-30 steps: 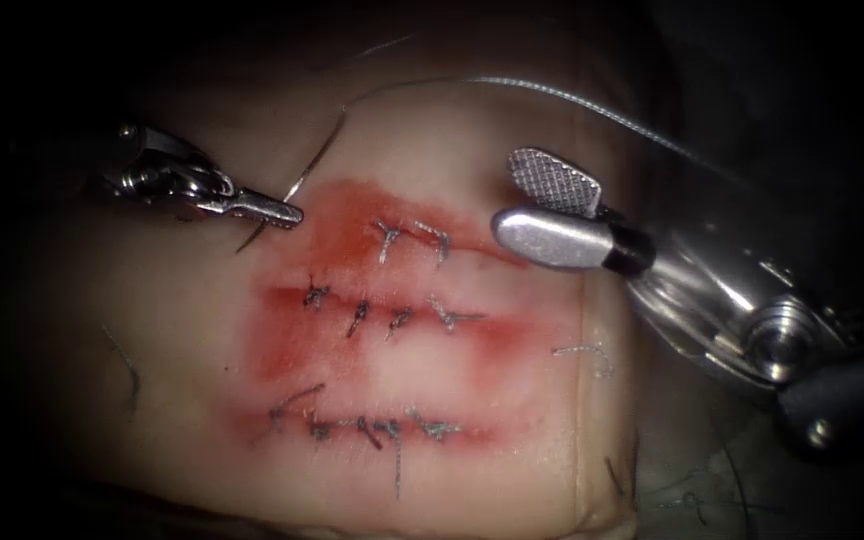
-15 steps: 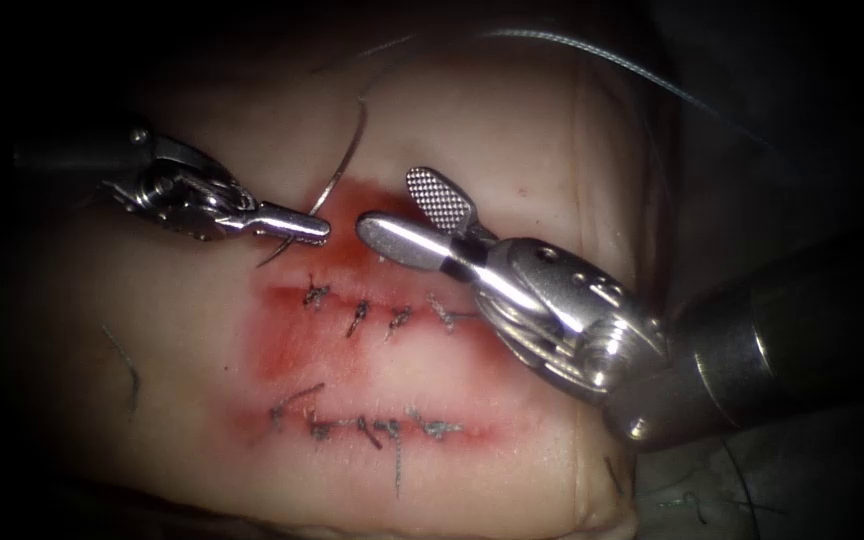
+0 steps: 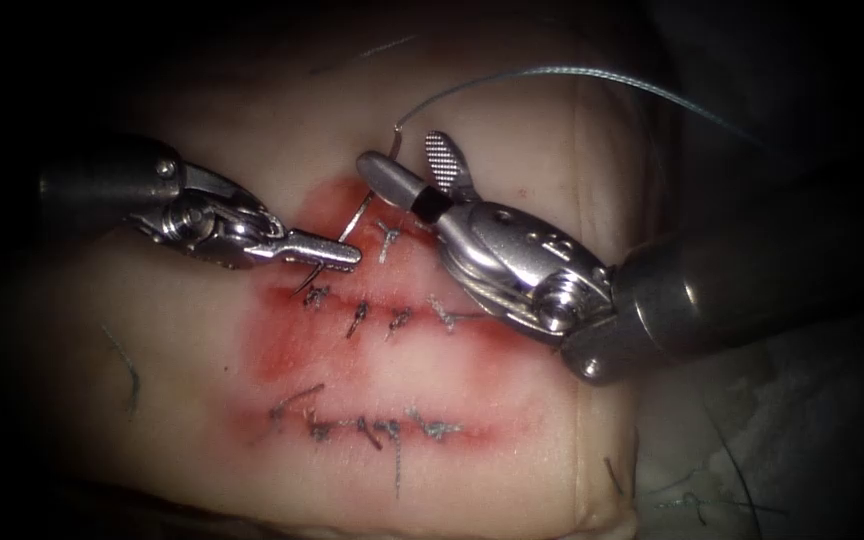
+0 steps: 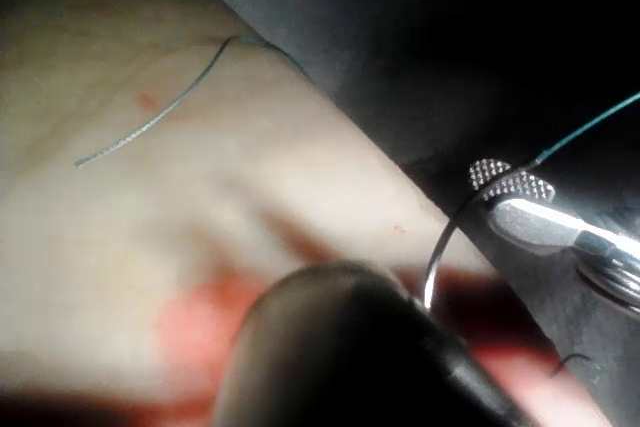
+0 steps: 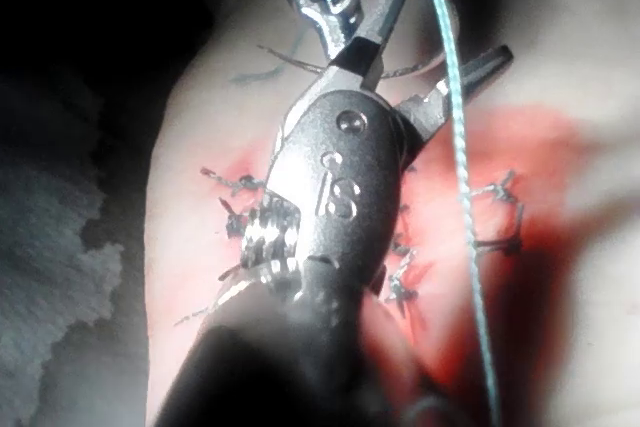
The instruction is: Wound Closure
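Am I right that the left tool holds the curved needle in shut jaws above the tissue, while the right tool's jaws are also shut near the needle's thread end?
Not quite. The right tool has its jaws open, holding nothing, as the endoscope view shows. The rest stands: the left tool is shut on the needle above the tissue, and the thread leaves the needle's end by the right tool.

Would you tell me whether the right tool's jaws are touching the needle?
Cannot tell: in the endoscope view the right tool, jaws open, sits around the needle near its thread end.
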Motion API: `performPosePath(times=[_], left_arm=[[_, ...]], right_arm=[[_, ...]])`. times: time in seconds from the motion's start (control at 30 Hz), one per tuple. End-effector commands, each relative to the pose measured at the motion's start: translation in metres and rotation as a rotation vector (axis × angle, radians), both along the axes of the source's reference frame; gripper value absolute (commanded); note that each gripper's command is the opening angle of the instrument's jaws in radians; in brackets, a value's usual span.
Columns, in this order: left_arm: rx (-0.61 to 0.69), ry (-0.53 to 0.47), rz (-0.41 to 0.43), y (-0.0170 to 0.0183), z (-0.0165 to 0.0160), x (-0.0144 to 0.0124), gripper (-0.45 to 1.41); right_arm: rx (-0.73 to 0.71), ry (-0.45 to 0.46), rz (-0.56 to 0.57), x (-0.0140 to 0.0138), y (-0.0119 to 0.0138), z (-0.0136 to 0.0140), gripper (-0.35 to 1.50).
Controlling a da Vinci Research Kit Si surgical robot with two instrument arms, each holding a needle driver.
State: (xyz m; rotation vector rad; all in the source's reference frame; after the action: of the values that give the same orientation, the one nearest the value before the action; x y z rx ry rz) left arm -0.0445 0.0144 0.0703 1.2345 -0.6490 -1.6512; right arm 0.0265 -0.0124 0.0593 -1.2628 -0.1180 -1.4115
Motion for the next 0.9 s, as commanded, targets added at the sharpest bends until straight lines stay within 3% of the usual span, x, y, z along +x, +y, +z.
performPosePath(times=[0.03, 0.57, 0.8, 0.9], left_arm=[[-0.009, -0.002, -0.001, 0.0005, 0.0003, -0.0007, -0.27], [-0.015, 0.001, -0.006, 0.0, 0.0, -0.0015, -0.23], [-0.016, 0.002, -0.009, 0.0, 0.0, -0.0015, -0.2], [-0.016, 0.002, -0.009, 0.0, 0.0, -0.0016, -0.18]], right_arm=[[-0.002, 0.001, 0.002, 0.0006, 0.0003, 0.0006, 0.91], [-0.002, 0.018, -0.046, 0.0018, 0.0002, 0.0019, 0.78], [0.001, 0.032, -0.063, 0.0019, 0.0001, 0.002, 0.61], [0.013, 0.039, -0.063, 0.0018, 0.0002, 0.0021, 0.37]])
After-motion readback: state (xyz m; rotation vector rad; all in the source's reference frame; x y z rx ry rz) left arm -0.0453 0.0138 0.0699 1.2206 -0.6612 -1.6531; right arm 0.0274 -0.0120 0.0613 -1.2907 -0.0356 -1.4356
